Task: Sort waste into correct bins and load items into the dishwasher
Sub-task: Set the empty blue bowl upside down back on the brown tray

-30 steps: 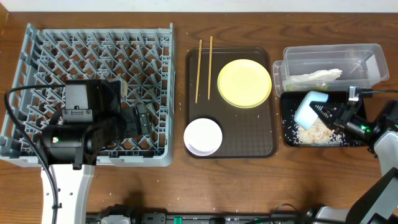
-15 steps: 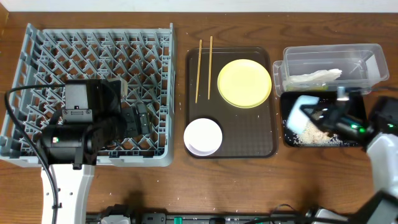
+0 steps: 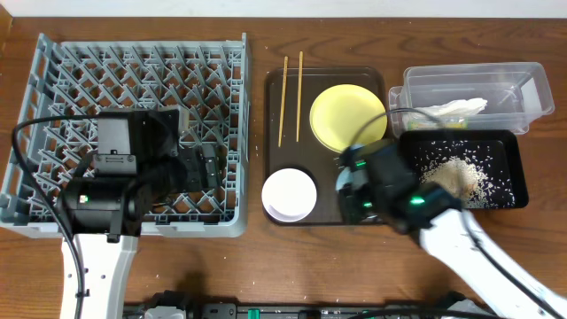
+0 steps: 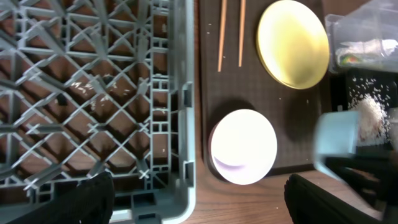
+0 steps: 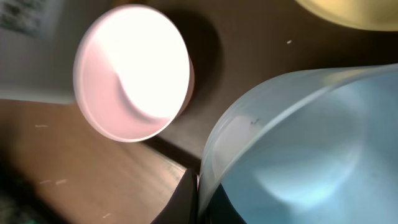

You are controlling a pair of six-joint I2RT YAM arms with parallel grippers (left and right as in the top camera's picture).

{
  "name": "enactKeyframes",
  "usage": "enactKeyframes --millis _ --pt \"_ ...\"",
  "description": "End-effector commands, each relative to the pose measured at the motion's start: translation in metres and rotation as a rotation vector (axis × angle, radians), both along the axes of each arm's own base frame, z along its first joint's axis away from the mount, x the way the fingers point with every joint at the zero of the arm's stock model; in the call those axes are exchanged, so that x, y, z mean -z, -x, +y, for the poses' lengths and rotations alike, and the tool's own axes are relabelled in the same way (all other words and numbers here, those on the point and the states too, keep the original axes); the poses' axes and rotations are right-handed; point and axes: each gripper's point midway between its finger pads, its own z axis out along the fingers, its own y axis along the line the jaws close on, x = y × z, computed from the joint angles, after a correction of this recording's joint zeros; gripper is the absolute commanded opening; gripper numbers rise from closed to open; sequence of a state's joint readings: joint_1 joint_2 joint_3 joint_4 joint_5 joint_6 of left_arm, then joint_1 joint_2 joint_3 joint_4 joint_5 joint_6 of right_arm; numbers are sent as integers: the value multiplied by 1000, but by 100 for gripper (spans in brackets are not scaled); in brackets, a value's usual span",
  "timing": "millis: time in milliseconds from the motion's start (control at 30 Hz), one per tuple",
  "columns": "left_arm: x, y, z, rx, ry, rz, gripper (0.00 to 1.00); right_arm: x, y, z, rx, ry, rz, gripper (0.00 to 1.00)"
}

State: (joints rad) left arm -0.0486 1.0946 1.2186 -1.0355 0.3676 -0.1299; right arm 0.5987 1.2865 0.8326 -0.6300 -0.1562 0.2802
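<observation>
brown wooden table, seemingly even light

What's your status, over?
Left gripper, jaws open, above dish rack. Right gripper, jaws shut on light blue bowl rim, over brown tray near white bowl. Left arm covers rack's front.

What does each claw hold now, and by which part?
The right claw holds the light blue bowl by its rim, which is pinched between the fingers. The left claw is open above the dish rack and holds nothing.
</observation>
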Motion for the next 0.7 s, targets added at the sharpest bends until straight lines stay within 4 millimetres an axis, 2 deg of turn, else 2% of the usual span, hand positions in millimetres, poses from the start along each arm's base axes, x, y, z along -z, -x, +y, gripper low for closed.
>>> enactKeyframes --millis 0,133,167,267,300,400,467,500,600,667 --pt "-11 -1 -9 24 14 -32 88 25 -13 -9 103 188 -56 1" --pt "-24 -5 -11 31 -24 -78 87 46 -12 -13 137 249 -14 1" --pt "-30 -7 -11 30 -42 -97 87 48 -12 -13 136 250 -8 9" --pt "-42 -13 -15 41 -57 -129 88 41 -13 -10 131 237 -13 48" --pt "-46 -16 -19 52 -55 -134 88 33 -16 -8 138 220 -21 56" --pt "-50 -26 -33 88 -52 -129 88 3 -27 3 145 117 -52 61" --pt "-46 -35 -45 121 -53 -112 87 -23 -37 2 173 45 -79 62" --pt "-34 -49 -64 168 -58 -85 88 -55 -51 -17 244 -16 -113 64" --pt "-14 -66 -81 199 -94 -63 88 -77 -61 -42 340 -82 -123 65" --pt "2 -82 -88 194 -158 -66 86 -83 -64 -57 402 -122 -111 68"
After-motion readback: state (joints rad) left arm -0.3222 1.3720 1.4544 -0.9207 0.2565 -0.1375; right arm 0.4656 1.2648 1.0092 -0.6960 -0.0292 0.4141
